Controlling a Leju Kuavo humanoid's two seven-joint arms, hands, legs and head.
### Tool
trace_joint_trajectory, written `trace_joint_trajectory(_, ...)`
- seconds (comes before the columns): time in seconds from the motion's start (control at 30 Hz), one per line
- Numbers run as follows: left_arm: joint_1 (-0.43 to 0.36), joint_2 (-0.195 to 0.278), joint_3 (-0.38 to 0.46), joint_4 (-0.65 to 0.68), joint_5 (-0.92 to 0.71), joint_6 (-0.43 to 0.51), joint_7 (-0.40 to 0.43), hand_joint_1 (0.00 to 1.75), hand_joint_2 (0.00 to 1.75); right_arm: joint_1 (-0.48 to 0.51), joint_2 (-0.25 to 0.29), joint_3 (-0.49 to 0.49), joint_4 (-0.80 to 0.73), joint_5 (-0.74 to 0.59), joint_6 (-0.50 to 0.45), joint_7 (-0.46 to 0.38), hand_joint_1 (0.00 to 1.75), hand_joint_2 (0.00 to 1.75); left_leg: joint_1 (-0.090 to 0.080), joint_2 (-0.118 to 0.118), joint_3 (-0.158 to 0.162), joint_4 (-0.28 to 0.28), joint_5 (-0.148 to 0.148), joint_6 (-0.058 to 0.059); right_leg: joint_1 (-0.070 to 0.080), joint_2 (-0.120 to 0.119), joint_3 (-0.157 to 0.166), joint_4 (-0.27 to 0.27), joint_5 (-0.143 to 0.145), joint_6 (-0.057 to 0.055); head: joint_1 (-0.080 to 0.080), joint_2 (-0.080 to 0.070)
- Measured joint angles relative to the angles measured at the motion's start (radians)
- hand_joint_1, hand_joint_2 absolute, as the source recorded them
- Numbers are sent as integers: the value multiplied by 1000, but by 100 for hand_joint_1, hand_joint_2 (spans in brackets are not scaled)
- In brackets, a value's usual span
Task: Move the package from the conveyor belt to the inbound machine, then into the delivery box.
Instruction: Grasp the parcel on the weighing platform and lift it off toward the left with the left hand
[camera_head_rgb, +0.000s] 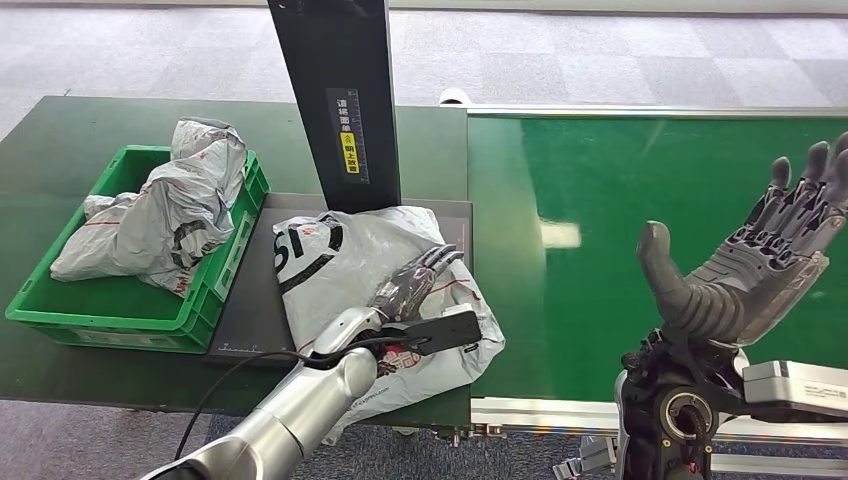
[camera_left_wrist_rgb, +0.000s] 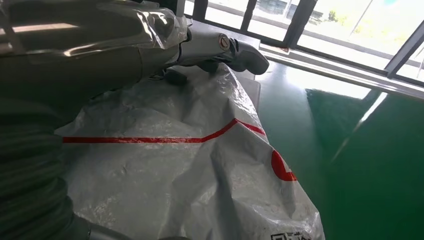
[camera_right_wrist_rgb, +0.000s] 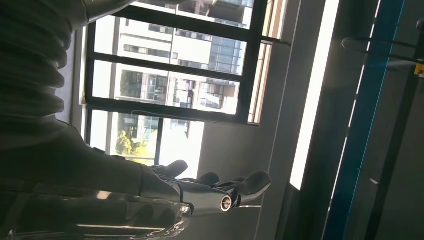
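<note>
Now left robot hand (camera_head_rgb: 415, 282) flat on package (camera_head_rgb: 375, 290), right robot hand (camera_head_rgb: 760, 262) spread, empty

Grey carpet tiles (camera_head_rgb: 600, 55) cover the floor beyond the table. Large windows (camera_right_wrist_rgb: 165, 85) with dark frames face a multi-storey building (camera_right_wrist_rgb: 210, 45) and green foliage (camera_right_wrist_rgb: 122, 142) outside.

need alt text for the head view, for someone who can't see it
The robot's left hand rests on a grey package lying on the dark inbound machine, beside a green delivery box holding another bag. The right hand is raised open above the green conveyor belt.
</note>
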Motion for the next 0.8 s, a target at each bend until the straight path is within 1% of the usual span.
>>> trace_joint_trajectory(0.13, -12, -5, -6, 34, -9, 6, 5, 0, 175, 1, 2, -3, 0, 0, 2, 0, 0, 175, 0, 1, 0, 0, 0, 0, 0, 0, 0, 0, 0, 0, 0, 0)
trace_joint_trajectory(0.23, -31, -10, -16, 72, -62, 22, 52, 0, 175, -1, 7, -6, 0, 0, 17, -1, 0, 175, 0, 1, 0, 0, 0, 0, 0, 0, 0, 0, 0, 0, 0, 0)
trace_joint_trajectory(0.27, -41, -12, -21, 90, -87, 26, 74, 28, 175, -2, 10, -7, 0, 0, 24, -1, 0, 175, 0, 1, 0, 0, 0, 0, 0, 0, 0, 0, 0, 0, 0, 0)
trace_joint_trajectory(0.37, -67, -17, -36, 143, -156, 32, 130, 158, 175, -10, 19, -10, 3, 0, 40, -3, 0, 175, 0, 1, 0, 0, 0, 0, 0, 0, 1, 0, 0, 0, 0, 0)
trace_joint_trajectory(0.4, -73, -18, -40, 159, -171, 33, 140, 174, 175, -14, 22, -11, 6, 1, 43, -3, 0, 175, 0, 1, 0, 0, 0, 0, 0, 0, 1, 0, 0, 0, 0, 0)
trace_joint_trajectory(0.7, -111, -21, -50, 234, -204, 27, 147, 175, 175, -40, 36, -24, 27, -1, 52, -2, 0, 175, 0, 1, 1, 0, 0, 0, 0, 0, 2, 0, 0, 0, 0, 0)
trace_joint_trajectory(0.8, -119, -20, -48, 244, -205, 34, 134, 175, 175, -48, 40, -30, 35, -1, 55, -1, 0, 175, 0, 1, 1, 0, 0, 0, 0, 0, 2, 0, 0, 0, 0, 0)
